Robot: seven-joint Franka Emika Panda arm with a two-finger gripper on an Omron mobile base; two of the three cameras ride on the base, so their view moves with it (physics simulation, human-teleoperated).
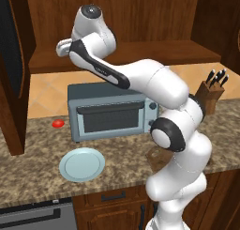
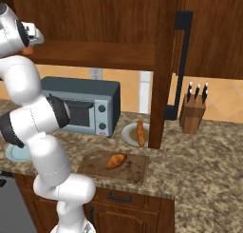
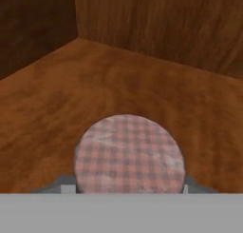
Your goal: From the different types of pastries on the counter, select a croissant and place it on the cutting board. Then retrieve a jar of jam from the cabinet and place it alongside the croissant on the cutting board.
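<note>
The jar of jam (image 3: 129, 153) stands on the cabinet (image 2: 95, 53) shelf, its checked pink-tan lid close under the hand camera. My gripper (image 3: 128, 188) straddles it, a grey finger tip pressed against each side of the lid. The base views show the gripper (image 1: 62, 47) reaching into the shelf's left end, and an orange bit of the jar (image 2: 28, 50) peeks out under the gripper (image 2: 34, 37). The croissant (image 2: 116, 160) lies on the dark cutting board (image 2: 135, 168) on the counter (image 2: 204, 160). The longer stick pastry (image 2: 140, 132) rests on a plate.
A grey-blue toaster oven (image 1: 110, 114) stands under the shelf, with a round light blue plate (image 1: 82, 164) in front of it and a small red item (image 1: 58, 123) to the left of it. A knife block (image 1: 211, 94) stands at the right. The open cabinet door (image 2: 163, 84) hangs beside the stick pastry.
</note>
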